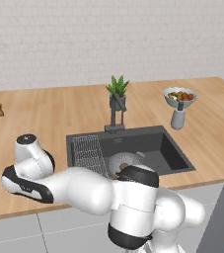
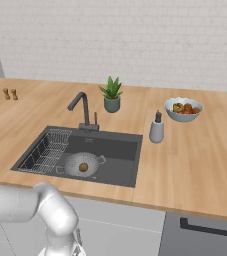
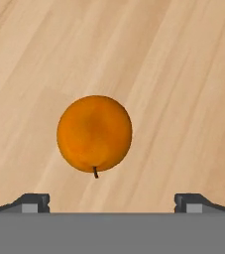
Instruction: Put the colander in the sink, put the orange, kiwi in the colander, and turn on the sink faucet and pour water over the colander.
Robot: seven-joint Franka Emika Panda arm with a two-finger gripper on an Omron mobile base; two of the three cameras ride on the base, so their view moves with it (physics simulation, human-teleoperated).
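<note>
Two fingers (image 3: 32, 202) wide (over orange (image 3: 94, 133))

A smooth, bright-orange round orange (image 3: 94, 134) with a faint matt sheen lies ahead of the hand, between the two dark matt finger tips (image 3: 32, 203), on a pale wooden counter (image 3: 183, 74) whose grain runs in long streaks. Farther off, the dark grey recessed sink (image 2: 117, 150) looks matt, its wire rack (image 2: 47, 150) thin metal. The grey perforated metal colander (image 2: 82, 164) shines dully around a rough-looking brown-green kiwi (image 2: 83, 167). The dark grey angular faucet (image 2: 83, 111) is smooth metal.
</note>
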